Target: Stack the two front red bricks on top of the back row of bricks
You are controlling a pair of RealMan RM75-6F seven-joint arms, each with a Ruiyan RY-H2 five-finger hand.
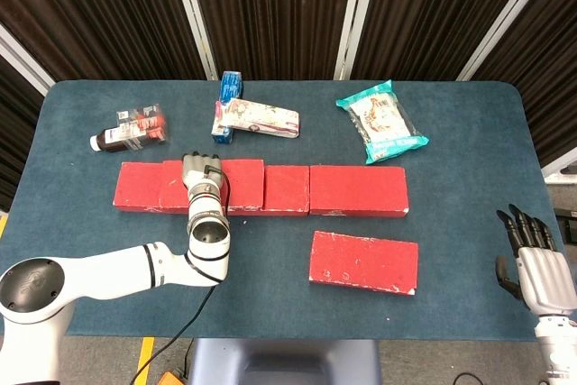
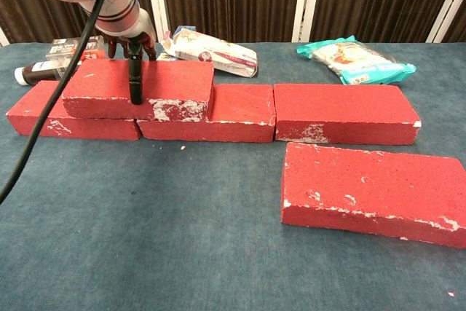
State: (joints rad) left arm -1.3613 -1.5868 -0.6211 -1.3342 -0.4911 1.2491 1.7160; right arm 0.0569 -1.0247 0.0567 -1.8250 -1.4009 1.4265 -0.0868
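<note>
While the blue table carries everything, the back row of bricks runs across its middle, and the stacked brick sits on the row's left end, straddling a joint, probably for stability. The second front brick lies unmoved nearby. The left hand grips the stacked brick; the right hand waits, fingers apart, holding nothing.

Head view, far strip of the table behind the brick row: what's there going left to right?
Dark bottle → clear packet → blue box → long white snack pack → teal snack bag.
</note>
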